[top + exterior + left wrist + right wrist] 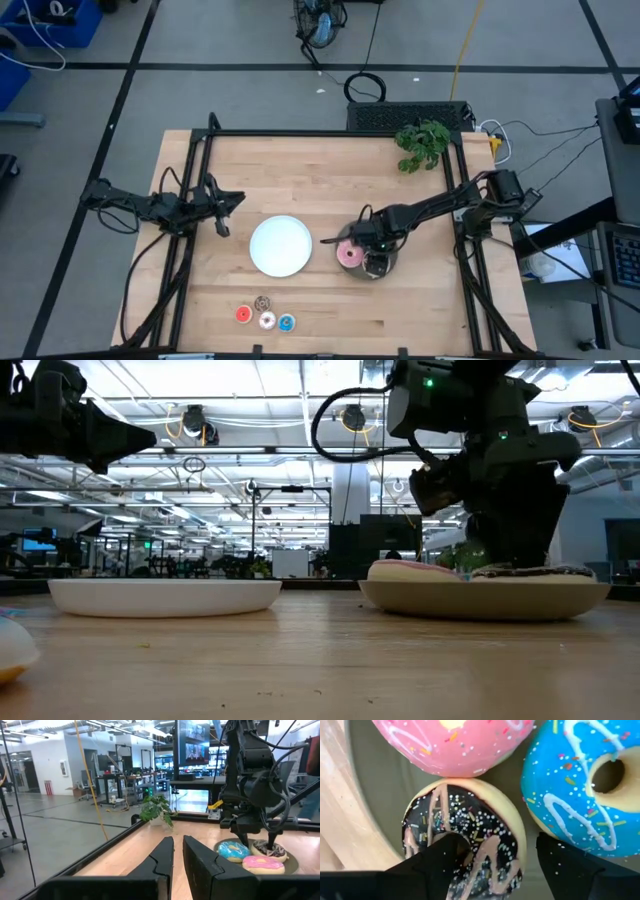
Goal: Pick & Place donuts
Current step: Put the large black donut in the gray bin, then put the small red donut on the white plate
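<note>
My right gripper (490, 865) straddles the brown sprinkled ring donut (470, 825) on the grey plate (375, 790), lower centre-right of the high view, fingers spread. It looks light and rigid; I'd pinch across its ring. Left gripper (178, 855), nearly shut, waits left.

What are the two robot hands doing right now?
Left hand: nearly shut, holding nothing, waiting at the table's left edge.
Right hand: open, fingers around the brown donut on the grey plate.
</note>
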`<state>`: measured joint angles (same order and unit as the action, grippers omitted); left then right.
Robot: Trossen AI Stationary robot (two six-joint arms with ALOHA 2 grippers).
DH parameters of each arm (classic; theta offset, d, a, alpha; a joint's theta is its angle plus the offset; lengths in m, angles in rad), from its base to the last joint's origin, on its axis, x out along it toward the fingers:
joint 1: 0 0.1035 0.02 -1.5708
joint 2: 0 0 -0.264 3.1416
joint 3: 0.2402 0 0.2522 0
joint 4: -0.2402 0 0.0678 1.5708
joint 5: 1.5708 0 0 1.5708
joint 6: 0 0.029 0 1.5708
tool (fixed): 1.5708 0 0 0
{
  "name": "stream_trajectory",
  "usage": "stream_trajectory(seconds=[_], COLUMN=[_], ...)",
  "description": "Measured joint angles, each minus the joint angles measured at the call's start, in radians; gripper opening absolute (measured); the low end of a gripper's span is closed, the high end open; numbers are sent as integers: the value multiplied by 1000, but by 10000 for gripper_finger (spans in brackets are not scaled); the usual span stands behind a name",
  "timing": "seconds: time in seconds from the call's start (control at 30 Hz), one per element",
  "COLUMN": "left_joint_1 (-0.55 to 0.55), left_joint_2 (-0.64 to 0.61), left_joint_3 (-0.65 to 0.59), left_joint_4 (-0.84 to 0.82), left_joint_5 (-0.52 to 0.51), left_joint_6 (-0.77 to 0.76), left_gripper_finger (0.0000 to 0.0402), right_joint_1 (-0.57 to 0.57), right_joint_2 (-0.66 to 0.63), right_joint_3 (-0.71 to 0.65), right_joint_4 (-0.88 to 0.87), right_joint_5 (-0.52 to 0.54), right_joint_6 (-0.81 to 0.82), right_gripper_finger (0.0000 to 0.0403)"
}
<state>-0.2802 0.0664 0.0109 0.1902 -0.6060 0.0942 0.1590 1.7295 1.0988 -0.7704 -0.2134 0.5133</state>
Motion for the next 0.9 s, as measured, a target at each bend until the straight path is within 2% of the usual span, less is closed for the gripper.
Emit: stream_trajectory(seconds=[0.37, 0.5, 0.63, 0.77, 0.9], left_joint_1=[0, 0, 0, 0, 0], left_joint_2=[0, 0, 0, 0, 0], left_joint_3=[0, 0, 0, 0, 0], left_joint_4=[5, 3, 1, -4, -6], left_joint_5=[-1, -3, -5, -5, -5], left_joint_6=[3, 7, 6, 6, 1], left_gripper_finger=[49, 49, 49, 49, 49], right_joint_1=[-15, -15, -15, 24, 103], right_joint_2=[-61, -127, -224, -326, -409], right_joint_3=[1, 1, 1, 0, -9], right_joint_4=[-6, -38, -149, -232, -213], right_joint_5=[2, -8, -69, -5, 147], right_joint_6=[2, 52, 137, 174, 150], right_gripper_finger=[262, 261, 255, 240, 188])
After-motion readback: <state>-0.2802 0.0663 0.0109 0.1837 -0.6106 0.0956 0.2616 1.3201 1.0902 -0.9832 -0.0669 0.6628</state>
